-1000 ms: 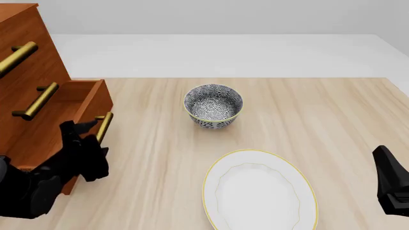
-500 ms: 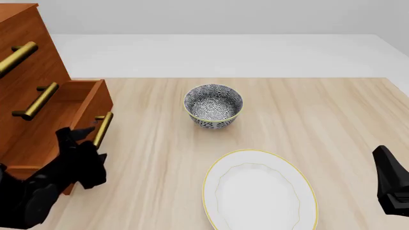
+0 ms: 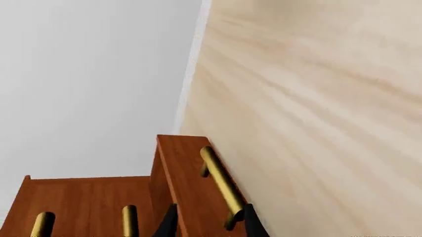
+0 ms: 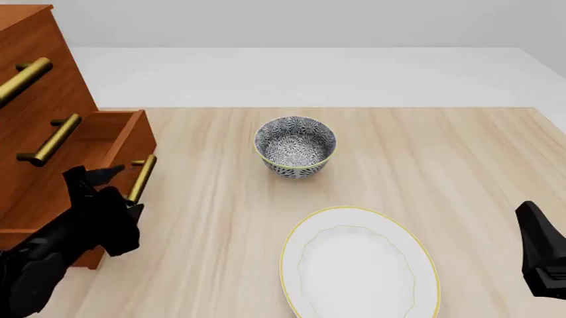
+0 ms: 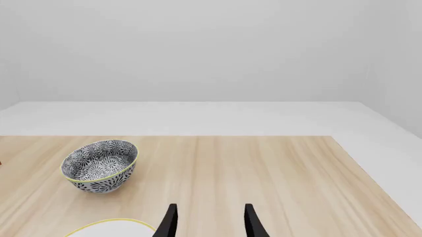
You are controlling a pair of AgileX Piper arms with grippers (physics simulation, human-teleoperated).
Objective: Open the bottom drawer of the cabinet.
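Your left gripper (image 4: pixel 111 189) is at the near left of the table (image 4: pixel 425 152), right up against the front of the bottom drawer (image 4: pixel 84 165). In the left wrist view its two black fingers (image 3: pixel 254 224) sit one on each side of the near end of the drawer's brass handle (image 3: pixel 221 185). The fingers are spread apart, with the handle and the drawer front between them. You cannot tell from the pictures if the pads press on the brass bar or just sit beside it.

The bottom drawer is pulled out from the cabinet (image 4: pixel 36 86). It sticks out toward the right, and you can look down into its wooden box. The cabinet stands at the far left edge of the table. Its two upper drawers (image 4: pixel 44 99) are pushed in, and each has a brass bar on the front.

Your right gripper (image 5: pixel 207 222) is at the near right side, well apart from the cabinet. Its fingers are spread and hold nothing.

A blue and white patterned bowl (image 4: pixel 295 146) stands upright near the middle of the table. A white plate (image 4: pixel 358 265) with a yellow rim lies nearer to you, a little to the right of the bowl. The two do not touch.
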